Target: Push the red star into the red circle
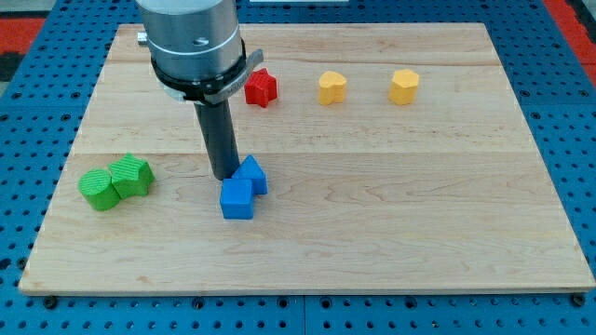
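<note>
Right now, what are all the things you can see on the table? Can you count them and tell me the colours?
Wooden board: one, pale wood, fills most of the view, lying on a blue pegboard surface.
Red star: one, red, near the view's top, just right of my arm.
Yellow blocks: two, yellow, near the view's top right, one left of the other, standing apart.
Blue blocks: two, blue, at the middle, one touching the other below it.
Green blocks: two, green, at the view's left, one touching the other.
Red circle: none that I can see.
My tip: one, dark rod, right beside the upper blue block on its left.
</note>
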{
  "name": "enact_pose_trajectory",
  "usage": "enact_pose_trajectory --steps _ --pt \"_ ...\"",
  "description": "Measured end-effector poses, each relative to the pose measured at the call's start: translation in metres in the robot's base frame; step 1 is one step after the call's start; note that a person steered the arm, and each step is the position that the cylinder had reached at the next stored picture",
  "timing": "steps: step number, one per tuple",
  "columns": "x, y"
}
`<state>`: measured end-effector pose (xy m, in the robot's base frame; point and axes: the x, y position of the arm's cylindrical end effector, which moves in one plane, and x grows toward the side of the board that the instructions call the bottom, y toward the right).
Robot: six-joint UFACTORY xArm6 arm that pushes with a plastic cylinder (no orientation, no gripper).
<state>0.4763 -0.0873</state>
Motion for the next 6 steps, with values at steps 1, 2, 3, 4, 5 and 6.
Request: enact_pose_trajectory --steps 1,2,3,4,5,6 --pt "-0.057 -0.002" --pt "-0.064 0.047" --pt "-0.103 0.064" --pt "-0.140 0.043" --pt "-0.152 -0.006" --pt "-0.154 0.028"
